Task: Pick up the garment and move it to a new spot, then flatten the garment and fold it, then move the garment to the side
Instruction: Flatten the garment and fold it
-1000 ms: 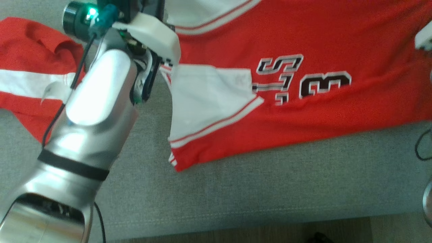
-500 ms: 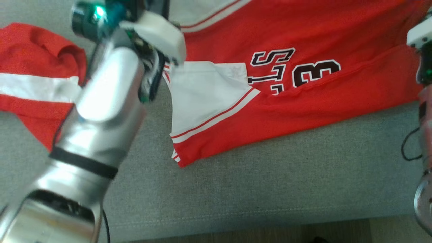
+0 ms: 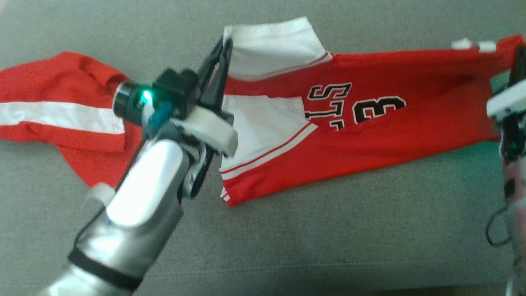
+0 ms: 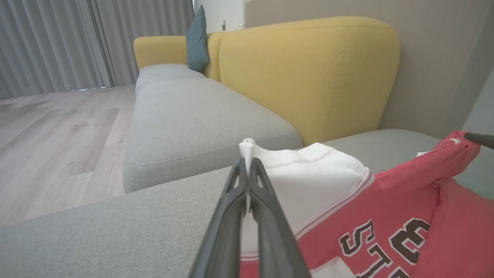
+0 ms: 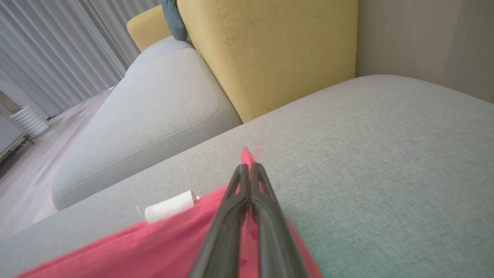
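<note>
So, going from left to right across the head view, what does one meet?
Red cloth with a white stripe → left end effector → white panel of the jersey → black letters → black digit 3 → right end effector.

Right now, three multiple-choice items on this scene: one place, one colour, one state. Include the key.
1. What does the jersey rest on?
A) wood floor
B) grey sofa seat
C) table

2. What colour is the cloth that the left hand pinches?
A) white
B) black
C) yellow

3. The right hand is:
A) wide open
B) shut on the jersey's red corner
C) holding a cushion

Key:
1 B, grey upholstery shows all round it.
2 A, a white fold pokes out of its grip.
3 B, red cloth pokes out past its closed tip.
</note>
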Robot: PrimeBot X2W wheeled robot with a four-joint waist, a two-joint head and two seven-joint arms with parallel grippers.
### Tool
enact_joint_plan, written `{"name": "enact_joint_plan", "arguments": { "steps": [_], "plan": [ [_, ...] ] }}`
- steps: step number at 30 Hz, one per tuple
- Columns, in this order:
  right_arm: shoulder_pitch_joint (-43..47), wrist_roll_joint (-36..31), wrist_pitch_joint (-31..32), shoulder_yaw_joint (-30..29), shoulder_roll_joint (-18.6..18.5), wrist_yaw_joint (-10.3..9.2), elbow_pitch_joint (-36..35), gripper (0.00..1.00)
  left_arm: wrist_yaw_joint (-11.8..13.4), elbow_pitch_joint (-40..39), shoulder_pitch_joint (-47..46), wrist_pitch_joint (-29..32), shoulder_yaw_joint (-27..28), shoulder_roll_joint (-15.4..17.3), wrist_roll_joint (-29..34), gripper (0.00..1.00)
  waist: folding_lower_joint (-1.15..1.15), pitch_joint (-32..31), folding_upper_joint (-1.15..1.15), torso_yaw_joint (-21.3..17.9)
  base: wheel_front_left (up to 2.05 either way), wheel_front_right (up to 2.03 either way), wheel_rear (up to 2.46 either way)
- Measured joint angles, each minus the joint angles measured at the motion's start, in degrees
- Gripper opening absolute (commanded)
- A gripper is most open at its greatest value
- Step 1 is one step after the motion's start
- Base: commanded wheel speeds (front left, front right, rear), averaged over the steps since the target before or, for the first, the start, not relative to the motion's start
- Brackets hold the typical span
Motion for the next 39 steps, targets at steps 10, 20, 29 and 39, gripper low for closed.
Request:
{"name": "enact_joint_plan", "arguments": {
  "steps": [10, 20, 29, 39],
  "plan": [
    [8.8, 2.5, 8.3, 1.9, -3.1, 0.0, -2.3, 0.0, 0.6, -10.4, 10.2, 7.4, -6.1, 4.3, 0.8, 0.0, 0.0, -4.3, 0.0, 1.6, 0.0, 0.0, 0.0],
    [12.3, 0.3, 17.5, 2.2, -4.3, 0.0, -4.7, 0.0, 0.5, -11.9, 15.7, 12.6, -10.7, 7.8, 1.3, 0.0, 0.0, -5.9, 0.0, 1.4, 0.0, 0.0, 0.0],
    [15.6, -2.5, 22.4, 2.0, -4.0, 0.0, -7.0, 0.0, -0.1, -7.0, 17.2, 14.5, -12.7, 7.7, 1.2, 0.0, 0.0, -7.2, 0.0, 0.1, 0.0, 0.0, 0.0],
    [18.0, -4.3, 19.0, 1.4, -3.4, 0.0, -13.3, 1.0, 1.2, -4.1, 17.7, 12.6, -12.2, 6.2, -0.1, 1.0, 0.0, -8.7, 0.0, -0.6, 0.0, 0.0, 0.0]
  ]
}}
